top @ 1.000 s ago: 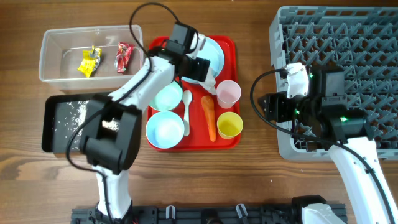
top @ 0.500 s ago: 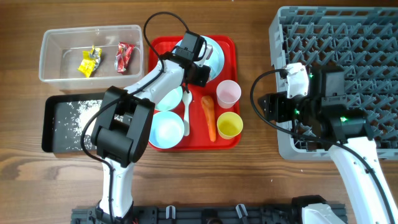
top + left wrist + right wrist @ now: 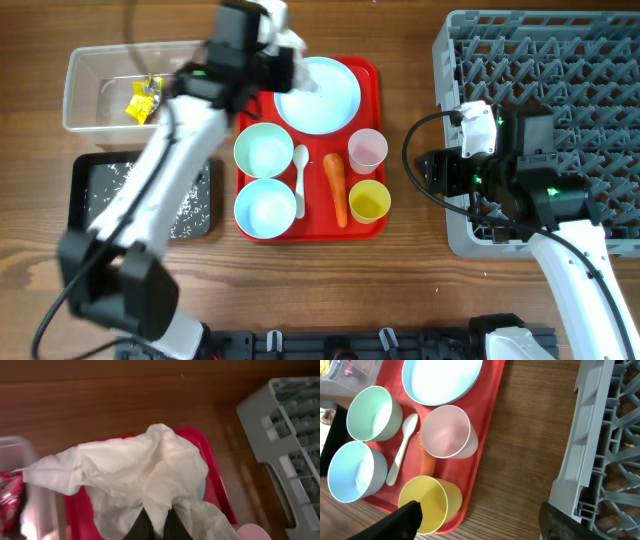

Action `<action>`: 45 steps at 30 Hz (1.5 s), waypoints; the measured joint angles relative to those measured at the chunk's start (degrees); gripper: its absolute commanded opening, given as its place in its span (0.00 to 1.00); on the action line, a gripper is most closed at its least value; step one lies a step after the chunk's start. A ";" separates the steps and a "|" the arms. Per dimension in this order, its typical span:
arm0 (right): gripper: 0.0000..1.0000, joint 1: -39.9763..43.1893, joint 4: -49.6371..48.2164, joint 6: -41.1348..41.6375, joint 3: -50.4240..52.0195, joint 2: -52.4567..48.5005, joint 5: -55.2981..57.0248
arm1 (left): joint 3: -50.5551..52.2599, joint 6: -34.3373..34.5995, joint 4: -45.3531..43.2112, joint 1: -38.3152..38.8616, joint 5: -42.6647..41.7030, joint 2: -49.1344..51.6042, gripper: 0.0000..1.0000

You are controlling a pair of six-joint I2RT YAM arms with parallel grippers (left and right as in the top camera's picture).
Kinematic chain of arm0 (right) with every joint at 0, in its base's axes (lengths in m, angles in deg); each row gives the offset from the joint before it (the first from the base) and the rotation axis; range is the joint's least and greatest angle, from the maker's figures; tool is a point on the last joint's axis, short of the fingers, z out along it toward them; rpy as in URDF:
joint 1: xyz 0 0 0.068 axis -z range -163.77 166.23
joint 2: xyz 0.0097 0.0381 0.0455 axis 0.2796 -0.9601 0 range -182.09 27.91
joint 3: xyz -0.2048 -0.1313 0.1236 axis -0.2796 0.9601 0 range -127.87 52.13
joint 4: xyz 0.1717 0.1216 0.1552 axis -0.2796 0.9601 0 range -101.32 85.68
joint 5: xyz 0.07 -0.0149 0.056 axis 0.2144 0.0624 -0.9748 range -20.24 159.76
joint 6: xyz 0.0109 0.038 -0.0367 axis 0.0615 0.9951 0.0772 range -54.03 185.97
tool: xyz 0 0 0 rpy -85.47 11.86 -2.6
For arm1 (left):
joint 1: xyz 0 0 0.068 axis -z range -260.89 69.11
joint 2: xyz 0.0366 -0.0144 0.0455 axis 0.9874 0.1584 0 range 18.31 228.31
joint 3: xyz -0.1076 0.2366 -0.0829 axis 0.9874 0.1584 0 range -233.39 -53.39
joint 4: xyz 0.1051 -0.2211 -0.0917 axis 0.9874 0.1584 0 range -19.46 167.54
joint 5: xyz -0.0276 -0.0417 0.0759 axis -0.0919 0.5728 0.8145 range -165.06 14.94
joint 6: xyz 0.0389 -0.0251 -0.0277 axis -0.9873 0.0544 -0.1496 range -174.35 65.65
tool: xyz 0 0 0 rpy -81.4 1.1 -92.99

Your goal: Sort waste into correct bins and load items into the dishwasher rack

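My left gripper (image 3: 157, 522) is shut on a crumpled white paper napkin (image 3: 150, 470) and holds it above the back left corner of the red tray (image 3: 375, 75), next to the clear tub (image 3: 90, 95). A yellow wrapper (image 3: 145, 98) lies in that tub. The tray carries a blue plate (image 3: 318, 95), two bowls (image 3: 264, 150) (image 3: 265, 208), a white spoon (image 3: 300, 180), a carrot (image 3: 336, 188), a pink cup (image 3: 366, 150) and a yellow cup (image 3: 369, 201). My right gripper (image 3: 480, 525) hangs open and empty between the tray and the grey rack (image 3: 560, 100).
A black tray (image 3: 100, 195) sprinkled with rice grains lies at the front left, below the tub. The rack fills the right side, and its near wall (image 3: 580, 460) stands close to my right fingers. Bare wood separates the red tray from the rack.
My left gripper shut on the white napkin over the plate and lifted it up and to the left, toward the tub. The right arm has not moved.
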 measured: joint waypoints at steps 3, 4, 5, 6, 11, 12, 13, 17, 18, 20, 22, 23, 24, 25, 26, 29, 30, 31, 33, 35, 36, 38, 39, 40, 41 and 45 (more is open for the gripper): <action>0.77 0.02 -0.02 0.00 0.00 0.00 0.00 | -0.44 0.07 4.87 -5.44 0.83 -2.36 0.04; 0.77 0.00 0.00 0.00 0.00 0.00 0.00 | -0.44 0.07 6.99 -7.78 1.31 -2.34 0.04; 0.77 0.02 0.00 0.00 0.00 0.00 0.00 | -0.37 0.07 8.61 -9.73 1.49 -2.14 0.04; 0.77 0.00 -0.02 0.00 0.00 0.00 0.00 | -0.24 0.07 9.77 -11.28 1.70 -2.08 0.04; 0.77 0.00 -0.11 0.00 0.00 0.00 0.00 | 0.33 0.96 11.15 -18.23 3.08 -1.79 0.11; 0.77 0.00 -0.11 0.00 0.00 0.00 0.00 | 0.44 1.33 11.13 -19.89 3.58 -1.09 0.20; 0.77 0.02 -0.13 0.00 0.00 0.00 0.00 | 0.48 1.38 11.08 -20.46 3.67 -0.37 0.31; 0.77 0.00 -0.26 0.00 0.00 0.00 0.00 | 0.59 1.92 8.90 -21.38 3.85 4.33 0.98; 0.77 0.00 -0.24 0.00 0.00 0.00 0.00 | 0.70 1.88 8.07 -21.38 3.85 5.77 1.00; 0.78 0.00 -0.24 0.00 0.00 0.00 0.00 | 0.76 2.60 6.88 -21.38 3.82 7.85 1.00; 0.87 0.00 -0.26 0.00 0.00 0.00 0.00 | 0.85 3.13 6.62 -21.38 3.80 8.81 1.00; 0.96 0.00 -0.26 0.15 0.00 0.00 0.00 | 0.85 3.30 6.60 -21.38 3.78 8.83 1.00; 1.00 0.00 -0.33 -0.02 0.00 0.00 -0.02 | 0.85 3.50 6.60 -21.38 3.61 8.83 0.99; 1.00 0.00 -0.59 -0.02 0.00 0.00 -0.15 | 0.85 3.54 6.64 -21.38 3.52 8.81 1.00; 1.00 0.02 -1.11 0.11 0.00 0.00 -0.70 | 0.85 3.69 6.93 -21.38 3.19 8.81 0.99; 1.00 0.02 -3.10 0.20 0.00 0.00 -4.09 | 0.85 3.96 8.85 -21.35 1.22 8.68 1.00; 1.00 0.00 -4.33 0.22 0.00 0.00 -5.79 | 0.85 3.96 9.49 -21.35 0.33 8.46 1.00; 1.00 0.00 -5.42 0.20 0.00 0.00 -7.52 | 0.87 4.04 10.19 -21.27 -0.48 7.87 1.00; 1.00 0.02 -7.65 0.17 0.00 0.00 -10.34 | 0.87 4.13 12.28 -20.87 -1.31 5.25 1.00; 1.00 0.00 -9.11 0.87 0.00 0.00 -12.13 | 0.87 4.15 14.19 -20.17 -1.77 1.99 1.00; 1.00 0.00 -9.64 1.33 -0.02 0.00 -12.74 | 0.87 4.15 15.45 -19.78 -2.03 -0.11 1.00; 0.99 -0.59 -9.77 2.05 -0.04 0.00 -13.18 | 0.87 4.15 16.35 -19.37 -2.29 -2.60 1.00; 1.00 -1.38 -9.77 2.45 -0.13 0.00 -13.14 | 0.87 4.15 16.48 -19.32 -2.38 -3.21 1.00; 1.00 -2.71 -9.75 2.91 -0.44 0.00 -12.98 | 0.87 4.15 16.50 -19.32 -2.34 -3.82 1.00; 0.99 -4.90 -9.77 3.45 -1.07 0.00 -12.09 | 0.87 4.15 16.52 -19.43 -2.14 -3.91 1.00; 0.99 -13.03 -8.28 4.85 -5.05 -0.70 -5.90 | 0.87 4.15 16.79 -19.61 -1.73 -3.82 1.00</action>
